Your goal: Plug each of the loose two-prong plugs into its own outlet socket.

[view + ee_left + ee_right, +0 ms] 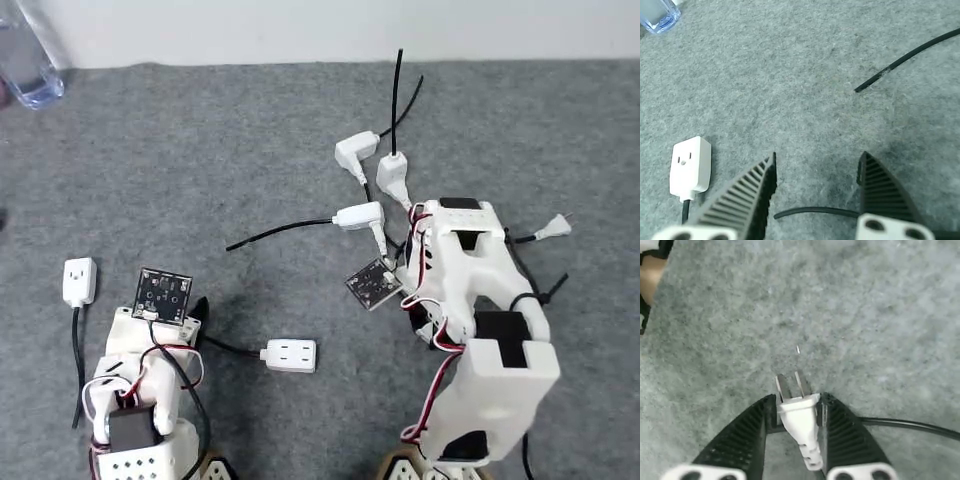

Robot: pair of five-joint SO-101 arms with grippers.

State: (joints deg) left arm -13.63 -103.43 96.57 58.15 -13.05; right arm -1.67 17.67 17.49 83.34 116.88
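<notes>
The right gripper (795, 401) is squeezing a white two-prong plug (799, 416) by its sides, probably risking the plug swivelling when pressed against an outlet socket (290, 355).

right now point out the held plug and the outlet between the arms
held plug (800, 420), right wrist view, its white body
outlet between the arms (291, 355), high view, its slotted face

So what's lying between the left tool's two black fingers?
A thin black cord lies across the gap, in the left wrist view. The left tool is open, gripping nothing.
</notes>
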